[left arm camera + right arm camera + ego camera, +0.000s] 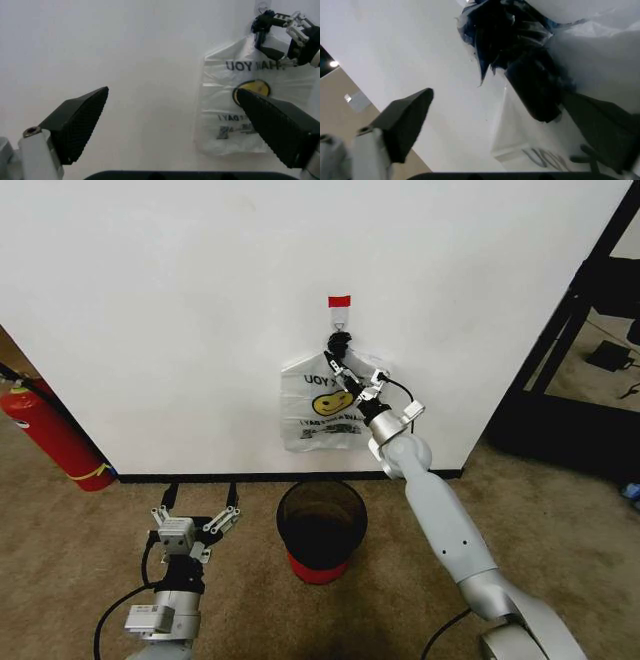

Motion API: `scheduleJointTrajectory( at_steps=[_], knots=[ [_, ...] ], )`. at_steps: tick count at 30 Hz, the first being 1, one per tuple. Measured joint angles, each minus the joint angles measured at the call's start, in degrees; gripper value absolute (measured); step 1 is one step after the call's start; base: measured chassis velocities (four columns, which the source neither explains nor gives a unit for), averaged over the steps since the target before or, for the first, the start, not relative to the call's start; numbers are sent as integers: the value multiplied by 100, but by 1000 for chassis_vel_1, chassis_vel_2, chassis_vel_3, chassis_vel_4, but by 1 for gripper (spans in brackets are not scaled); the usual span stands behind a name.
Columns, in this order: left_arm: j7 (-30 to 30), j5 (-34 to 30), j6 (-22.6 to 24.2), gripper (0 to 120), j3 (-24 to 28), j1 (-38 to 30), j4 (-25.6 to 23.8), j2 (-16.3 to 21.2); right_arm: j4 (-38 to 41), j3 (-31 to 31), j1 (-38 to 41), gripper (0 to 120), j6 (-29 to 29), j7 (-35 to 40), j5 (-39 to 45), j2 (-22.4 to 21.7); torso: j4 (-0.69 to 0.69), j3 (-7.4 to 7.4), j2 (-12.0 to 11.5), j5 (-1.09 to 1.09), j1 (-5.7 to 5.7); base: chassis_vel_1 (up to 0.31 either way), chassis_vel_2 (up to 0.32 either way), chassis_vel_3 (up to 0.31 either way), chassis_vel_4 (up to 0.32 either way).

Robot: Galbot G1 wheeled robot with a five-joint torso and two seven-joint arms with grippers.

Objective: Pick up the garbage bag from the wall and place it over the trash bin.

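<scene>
A: How is the right gripper (352, 376)?
B: Its fingers are spread open at the top of the thin see-through plastic garbage bag (322, 416), which hangs on the white wall.
A: Any writing?
B: A yellow smiley and mirrored "YOU". The round black trash bin (321, 530) stands below; the left gripper (198, 508) is open, low.

The right gripper (345, 372) is at the garbage bag (322, 412) top; hook visible just above.

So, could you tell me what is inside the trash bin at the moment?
The trash bin stands open on the carpet below the garbage bag, with no liner over its rim. Its dark inside shows nothing clearly; the bottom is too shadowed to tell.
</scene>
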Motion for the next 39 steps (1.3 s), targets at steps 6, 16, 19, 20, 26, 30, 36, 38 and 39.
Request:
scheduleJointTrajectory(
  at_steps=[6, 16, 19, 20, 26, 30, 36, 38, 39],
  knots=[
    [-3, -6, -1, 100, -3, 0, 7, -4, -7, 5, -3, 69, -2, -2, -8, 21, 0, 0, 0, 0, 0, 0, 0, 0, 0],
    [-10, -22, -1, 100, 3, -11, 21, 0, -27, 12, -54, 34, 1, -2, -67, -18, 1, 0, 0, 0, 0, 0, 0, 0, 0],
    [-14, -30, -1, 100, 3, -15, 20, 0, -27, 9, -57, 25, 2, -3, -83, -38, 0, 0, 0, 0, 0, 0, 0, 0, 0],
    [-15, -34, -1, 100, 2, -16, 20, -1, -27, 9, -58, 22, 2, -4, -86, -41, 0, 0, 0, 0, 0, 0, 0, 0, 0],
    [-18, -38, -5, 100, 6, -13, 11, -10, -16, -1, -72, 0, 5, -2, -117, -51, 0, 0, 0, 0, 0, 0, 0, 0, 0],
    [-27, -45, -14, 100, 7, -9, -1, -19, -8, -3, -119, 0, 14, 2, -153, -61, 0, 0, 0, 0, 0, 0, 0, 0, 0],
    [-31, -52, -16, 100, 2, 0, -33, -20, 145, 18, -222, 0, 29, 33, -177, -110, 1, 0, 0, 0, 0, 0, 0, 0, 0],
    [-32, -52, -16, 100, 2, 3, -38, -23, 219, 30, -266, 0, 32, 46, -181, -138, 1, 0, 0, 0, 0, 0, 0, 0, 0],
    [-32, -52, -16, 100, 4, 5, -42, -26, 292, 41, -312, 0, 34, 58, -181, -165, 1, 0, 0, 0, 0, 0, 0, 0, 0]
  ],
)
